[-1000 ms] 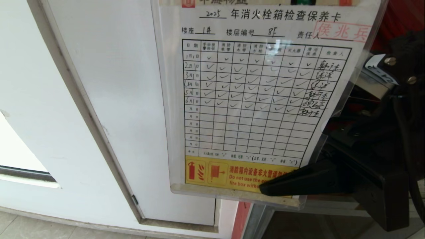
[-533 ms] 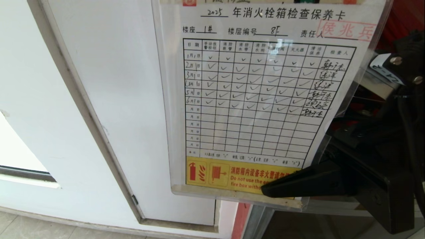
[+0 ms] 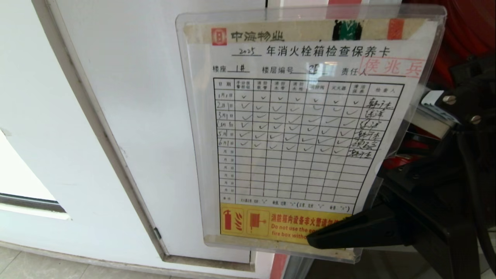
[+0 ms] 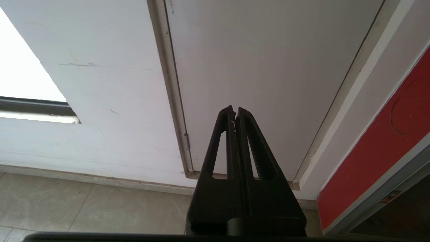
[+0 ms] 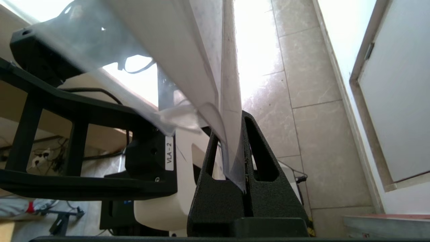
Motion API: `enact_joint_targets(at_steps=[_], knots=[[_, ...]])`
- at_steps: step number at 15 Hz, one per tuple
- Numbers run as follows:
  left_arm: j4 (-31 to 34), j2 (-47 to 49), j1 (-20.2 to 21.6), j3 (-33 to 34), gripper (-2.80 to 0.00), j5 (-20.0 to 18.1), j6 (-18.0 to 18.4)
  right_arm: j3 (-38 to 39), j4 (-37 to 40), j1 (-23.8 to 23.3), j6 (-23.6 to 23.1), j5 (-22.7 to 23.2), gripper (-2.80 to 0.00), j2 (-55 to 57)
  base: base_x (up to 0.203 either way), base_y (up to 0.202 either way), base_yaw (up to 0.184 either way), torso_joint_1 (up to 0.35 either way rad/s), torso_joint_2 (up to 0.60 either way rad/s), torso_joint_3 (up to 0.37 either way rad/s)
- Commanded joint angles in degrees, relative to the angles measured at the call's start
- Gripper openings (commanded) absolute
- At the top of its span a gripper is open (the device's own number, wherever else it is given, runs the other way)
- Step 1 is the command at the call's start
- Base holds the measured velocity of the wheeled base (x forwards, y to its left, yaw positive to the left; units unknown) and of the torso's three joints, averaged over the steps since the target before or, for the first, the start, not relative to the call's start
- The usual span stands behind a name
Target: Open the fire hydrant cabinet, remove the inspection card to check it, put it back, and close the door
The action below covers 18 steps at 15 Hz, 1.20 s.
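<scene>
The inspection card point(image 3: 294, 135), a white ruled grid with a yellow band at its lower end inside a clear sleeve, is held upright facing the head camera. My right gripper point(image 3: 314, 241) is shut on its lower right corner. In the right wrist view the sleeve's edge point(image 5: 208, 67) runs down between that gripper's point(image 5: 231, 123) closed fingers. The fire hydrant cabinet shows only as red inside point(image 3: 465, 35) behind the card and as a red side panel point(image 4: 379, 151). A white panel door is in view left of the card. My left gripper point(image 4: 234, 109) hangs parked low, shut and empty.
A plain white panel door point(image 3: 147, 116) in a grey frame fills the wall left of the card. Beige floor tiles point(image 3: 38, 267) run along the wall's foot. My own base and arm frame point(image 5: 84, 114) stand close behind the card.
The card and my right gripper have dropped lower in the head view, so the card's top edge and header strip now show. The grip is unchanged and the left arm is still.
</scene>
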Motion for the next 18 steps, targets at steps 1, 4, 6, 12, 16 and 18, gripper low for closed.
enact_joint_targets(at_steps=[1, 4, 6, 12, 16, 18], knots=[[-0.04, 0.07, 0.02, 0.05, -2.80, 0.02, -0.04, 0.81, 0.07, 0.21, -0.06, 0.28, -2.80, -0.08, 0.000, 0.000, 0.000, 0.000, 0.00, 0.000], [-0.04, 0.07, 0.02, 0.05, -2.80, 0.03, -0.04, 1.86, -0.02, 0.30, -0.06, 0.28, -2.80, -0.08, 0.000, 0.000, 0.000, 0.000, 0.00, 0.000], [-0.04, 0.07, 0.02, 0.09, -2.80, 0.07, -0.04, 2.21, -0.02, 0.38, -0.06, 0.28, -2.80, -0.17, 0.000, 0.000, 0.000, 0.000, 0.00, 0.000], [-0.04, 0.07, 0.02, 0.00, -2.80, -0.01, -0.04, 2.92, -0.11, 0.82, -0.04, 0.28, -2.80, -0.08, 0.000, 0.000, 0.000, 0.000, 0.00, 0.000], [-0.04, 0.07, 0.02, 0.00, -2.80, -0.02, -0.04, 3.09, -0.02, 1.34, 0.03, 0.29, -2.80, -0.17, 0.000, 0.000, 0.000, 0.000, 0.00, 0.000], [-0.04, 0.07, 0.02, 0.00, -2.80, -0.02, -0.04, 3.02, -0.15, 1.50, 1.19, 0.37, -2.80, -0.17, 0.000, 0.000, 0.000, 0.000, 0.00, 0.000]])
